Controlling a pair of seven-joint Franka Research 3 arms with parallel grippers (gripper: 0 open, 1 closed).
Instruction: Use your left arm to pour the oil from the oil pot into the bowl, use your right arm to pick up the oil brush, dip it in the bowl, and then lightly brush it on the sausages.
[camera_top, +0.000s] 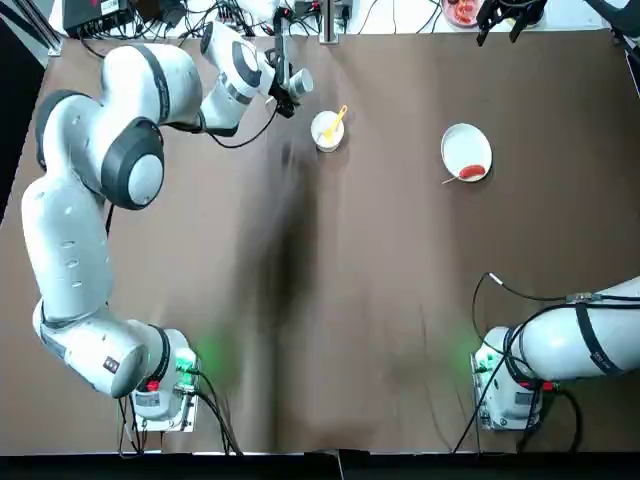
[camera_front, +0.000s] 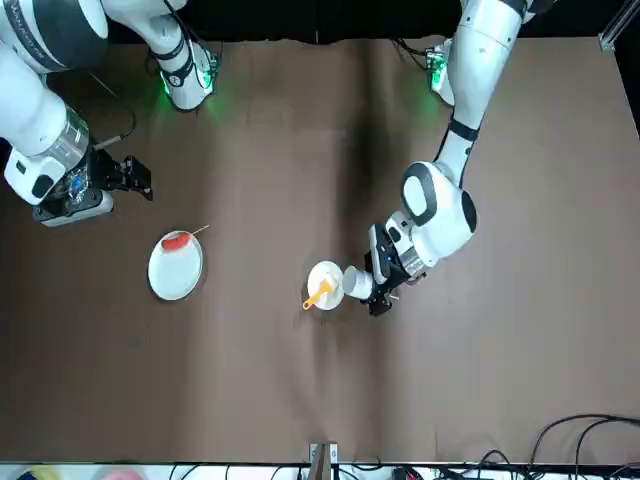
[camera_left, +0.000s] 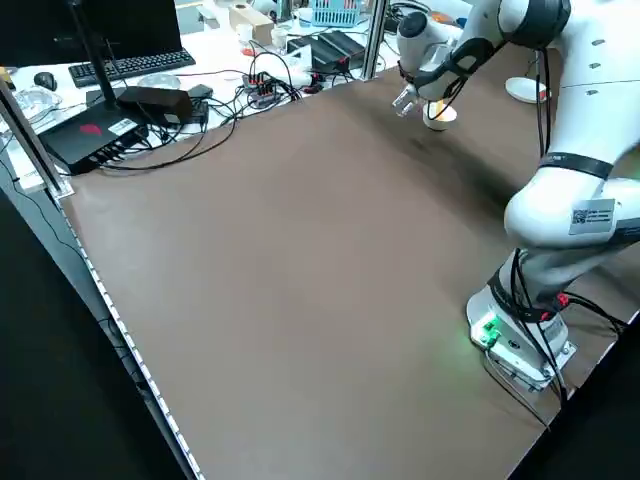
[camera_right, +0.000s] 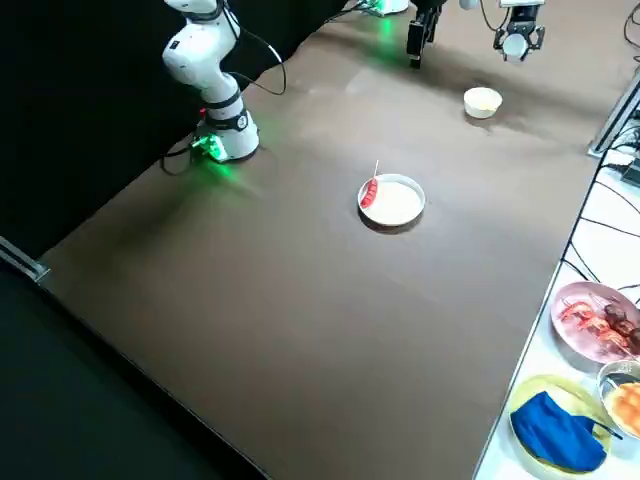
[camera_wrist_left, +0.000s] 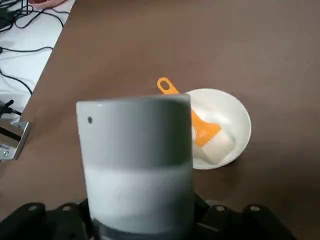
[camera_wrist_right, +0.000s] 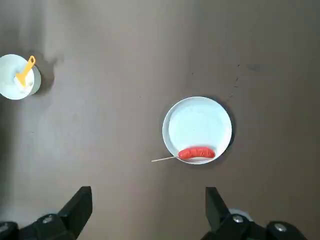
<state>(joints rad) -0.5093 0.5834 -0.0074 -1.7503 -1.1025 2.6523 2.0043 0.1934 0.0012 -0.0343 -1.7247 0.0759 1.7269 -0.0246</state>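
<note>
The brown table carries, toward its far side, the left arm reaching out with its pincer pinching the oil pot, which is tipped on its side with the white cap facing the bowl just beside it. The right arm hangs above the table near the white plate, its pincer spread wide and holding nothing. On the plate's edge lies a single red sausage on a thin stick, well apart from the bowl, in which the oil brush rests with its orange handle leaning over the rim.
</note>
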